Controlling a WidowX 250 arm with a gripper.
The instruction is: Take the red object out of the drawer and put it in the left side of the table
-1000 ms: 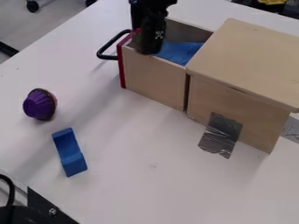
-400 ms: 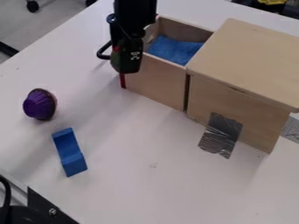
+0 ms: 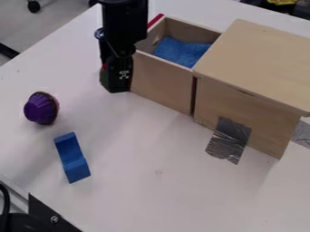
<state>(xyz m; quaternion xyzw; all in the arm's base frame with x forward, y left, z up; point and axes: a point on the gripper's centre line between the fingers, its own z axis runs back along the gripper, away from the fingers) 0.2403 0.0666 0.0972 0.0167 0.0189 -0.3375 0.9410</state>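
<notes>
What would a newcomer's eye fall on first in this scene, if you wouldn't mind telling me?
Probably the wooden box at the right, its drawer pulled open with a blue cloth-like thing inside. Next, the black gripper, hanging by the drawer's front end. Then the small purple cup-shaped object and the blue block, both on the table's left side.
</notes>
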